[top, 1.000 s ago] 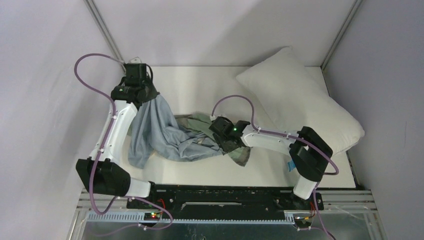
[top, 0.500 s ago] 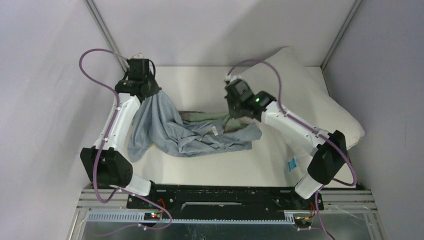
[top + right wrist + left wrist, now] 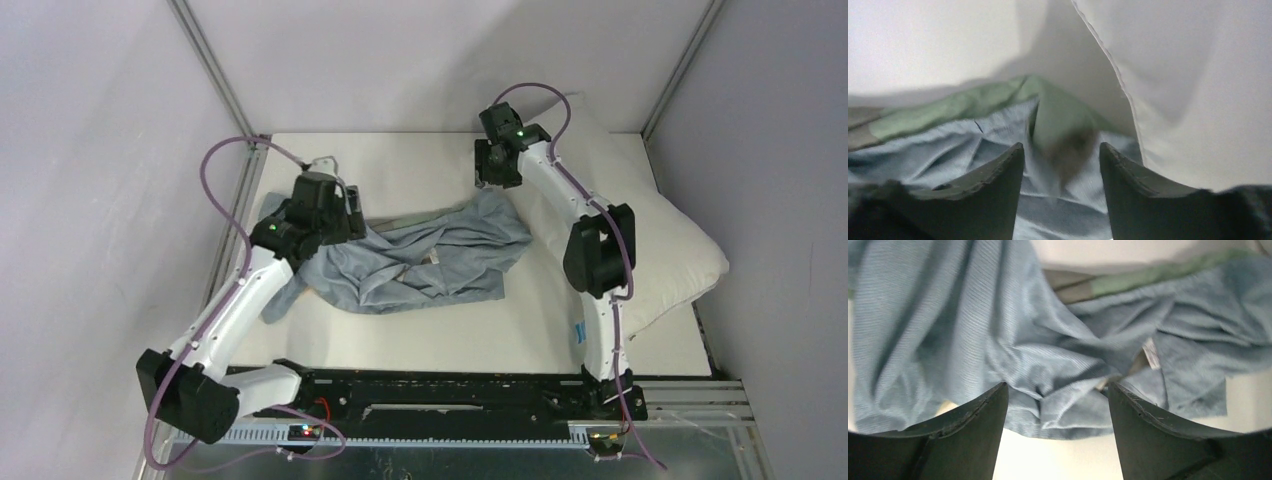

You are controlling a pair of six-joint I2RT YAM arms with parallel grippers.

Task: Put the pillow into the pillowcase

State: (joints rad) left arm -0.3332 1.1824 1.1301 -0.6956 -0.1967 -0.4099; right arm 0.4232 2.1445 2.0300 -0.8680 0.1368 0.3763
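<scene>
Blue-grey and crumpled, the pillowcase point(image 3: 430, 260) lies spread on the white table point(image 3: 420, 330). Its far right corner is just beside the off-white pillow point(image 3: 660, 240), which lies outside it along the right side. The left gripper point(image 3: 1057, 387) hovers over the cloth with fingers spread, holding nothing. The right gripper point(image 3: 1062, 146) stands parted above that corner, also holding nothing.
</scene>
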